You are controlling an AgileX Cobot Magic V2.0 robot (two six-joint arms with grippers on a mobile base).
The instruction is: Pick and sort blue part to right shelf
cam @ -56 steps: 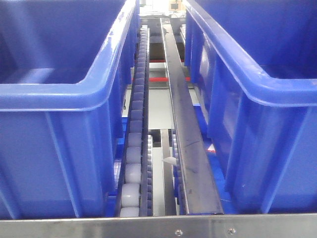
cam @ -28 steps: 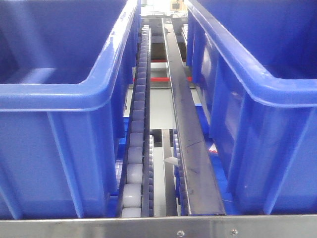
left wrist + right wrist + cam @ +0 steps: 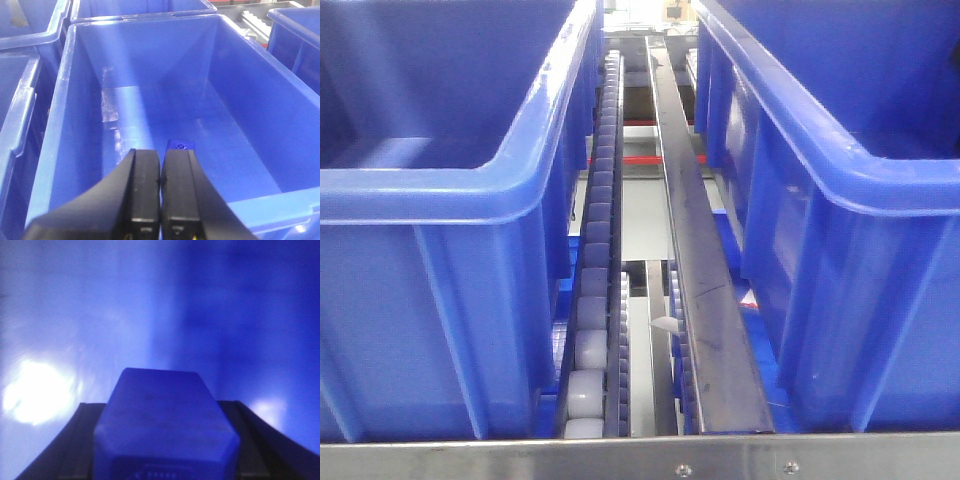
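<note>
Two blue bins flank the roller track [image 3: 594,300] and steel rail [image 3: 705,300] in the front view: left bin [image 3: 440,190], right bin [image 3: 850,180]. Only a dark bit of the right arm shows there, at the right edge.

Right wrist view: blue part [image 3: 162,425] sits between the two dark fingers [image 3: 82,440] of the right gripper [image 3: 162,460], clamped from both sides and filling the lower centre of frame. Background is blurred blue surface with glare; cannot tell which bin.

Left wrist view: left gripper [image 3: 160,192] has its black jaws pressed together, holding nothing, above an open blue bin [image 3: 65,125]. A small blue piece [image 3: 180,145] lies on the bin floor just beyond the fingertips.
</note>
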